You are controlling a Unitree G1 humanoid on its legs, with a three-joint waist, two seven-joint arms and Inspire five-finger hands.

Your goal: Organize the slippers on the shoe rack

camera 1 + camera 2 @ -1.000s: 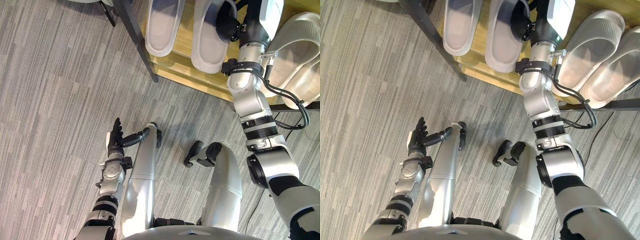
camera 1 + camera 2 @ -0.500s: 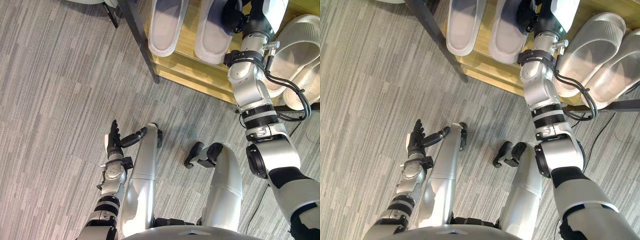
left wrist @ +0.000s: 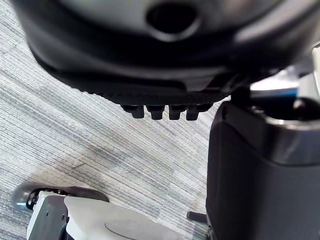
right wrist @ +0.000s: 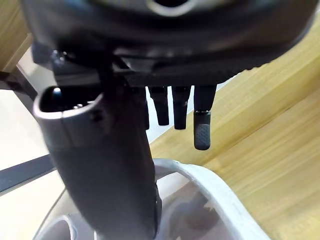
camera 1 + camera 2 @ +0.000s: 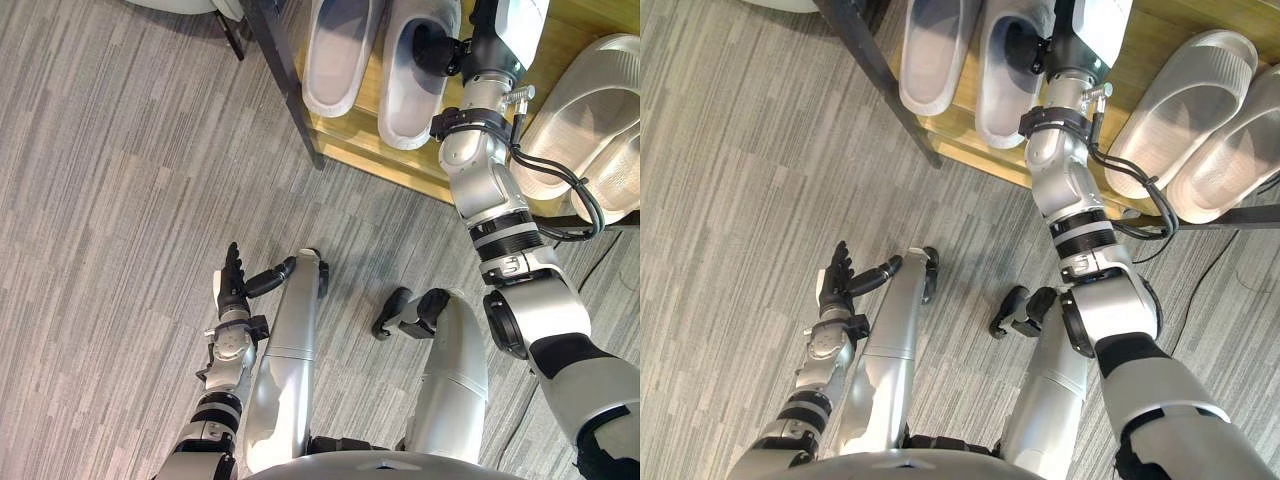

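Observation:
Two pale grey slippers lie side by side on the wooden shelf [image 5: 372, 152] of the shoe rack. My right hand [image 5: 438, 50] reaches into the right one [image 5: 403, 100]. In the right wrist view its thumb [image 4: 100, 165] sits inside the slipper and the fingers [image 4: 202, 131] curl down just outside the white rim [image 4: 212, 192], as the hand opens to let go of the slipper's side. The other slipper [image 5: 340, 55] lies untouched to its left. My left hand [image 5: 232, 285] hangs low over the carpet, fingers [image 3: 160, 111] straight, holding nothing.
A second pair of beige-grey slippers [image 5: 1185, 110] [image 5: 1240, 150] rests further right on the rack. A black metal post [image 5: 285, 85] marks the rack's left end. A white object [image 5: 180, 4] lies on the grey carpet at the far left.
The slipper at my right hand went deeper onto the shelf, then came back toward the front edge, past its mate. The view shifted slightly. The left hand stayed put.

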